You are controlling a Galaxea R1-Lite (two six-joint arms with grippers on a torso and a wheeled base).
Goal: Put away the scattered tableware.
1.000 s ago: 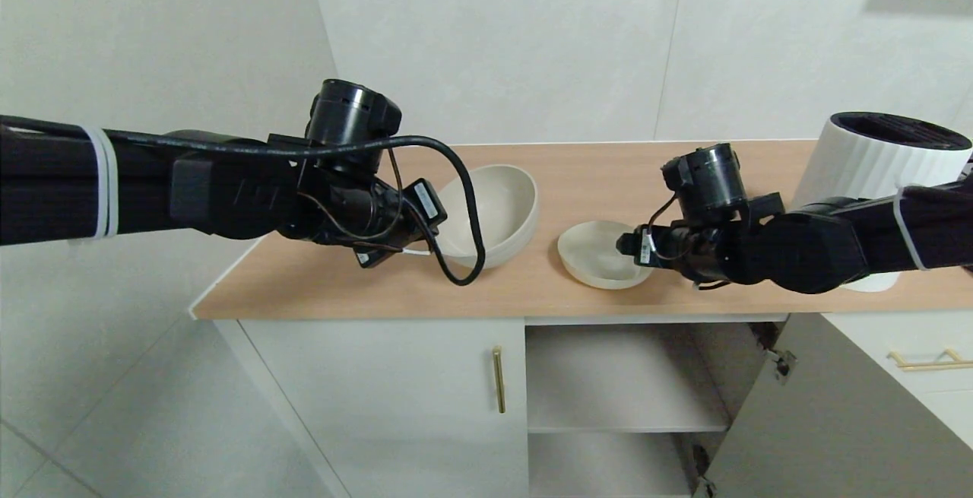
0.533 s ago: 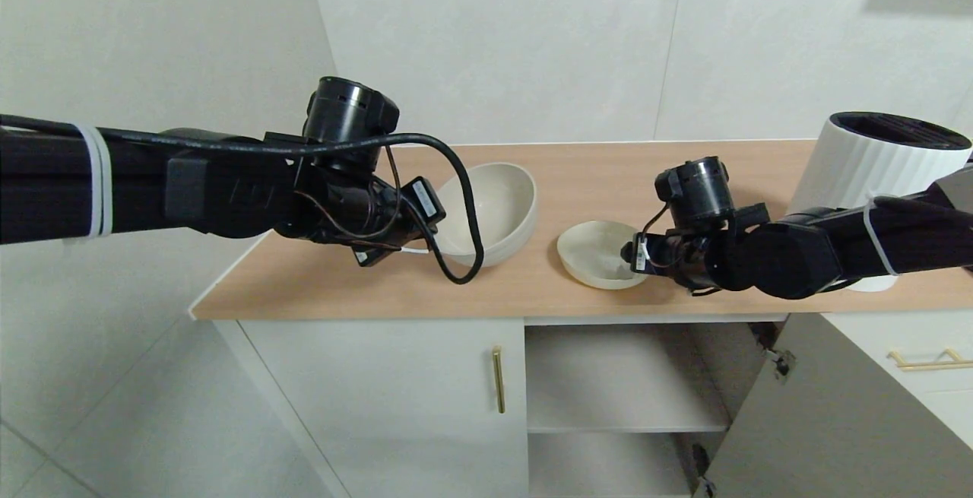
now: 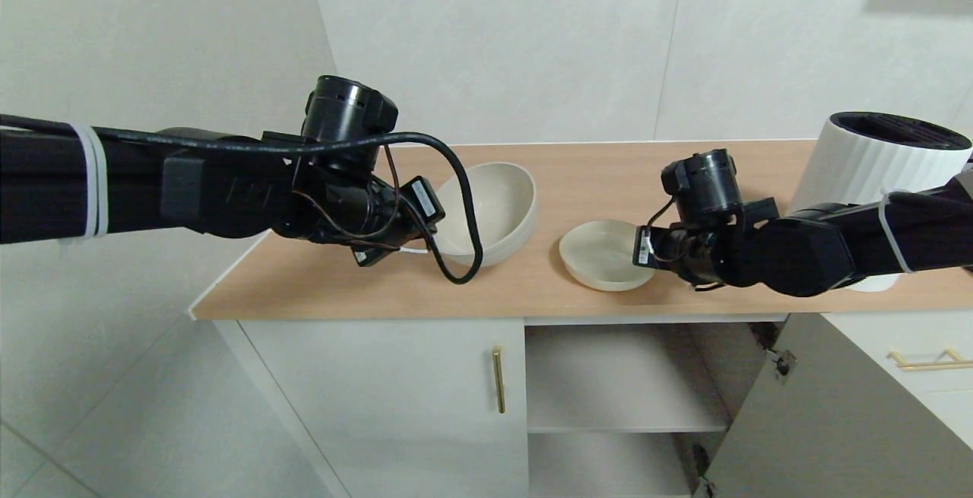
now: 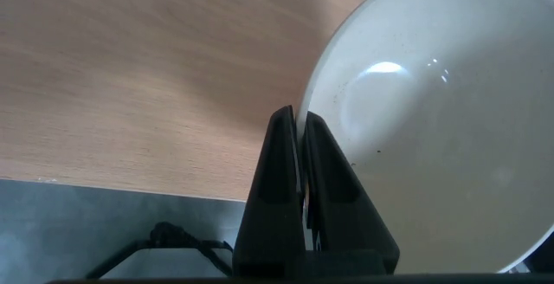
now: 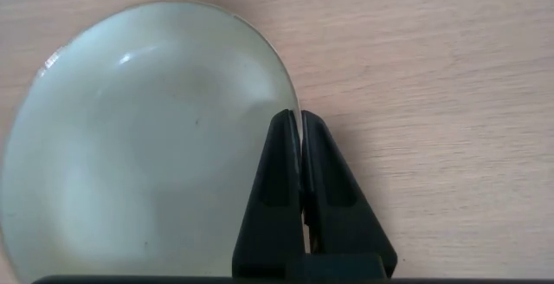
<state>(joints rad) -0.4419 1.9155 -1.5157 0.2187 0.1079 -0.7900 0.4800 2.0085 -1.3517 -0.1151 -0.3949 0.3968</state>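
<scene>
a: first item on the light wooden countertop (image 3: 342, 285)?
b: large cream round bowl (image 3: 494, 209), near the middle of the surface. it is tipped on its side with the opening turned toward the left end.
a: who has it?
b: the left gripper (image 4: 299, 119). its two black fingers are pressed together on the bowl's rim, wall caught between them.
a: second item?
b: small pale shallow dish (image 3: 604, 255), just beside the large bowl on the side toward the right end and closer to the front edge. the two are apart, not touching. whether the dish is resting flat or a little raised, i cannot tell.
a: and its holder?
b: the right gripper (image 5: 300, 119), fingers pinching the dish's rim on the side facing the right end.
a: other stock?
b: white ribbed cylindrical container (image 3: 874, 163) with a dark top, upright at the right end of the surface.
a: below the surface?
b: white cabinet: closed door with a brass bar handle (image 3: 498, 380) on the left, open compartment with a shelf (image 3: 616, 376) under the dish, its door (image 3: 798, 422) swung open to the right.
</scene>
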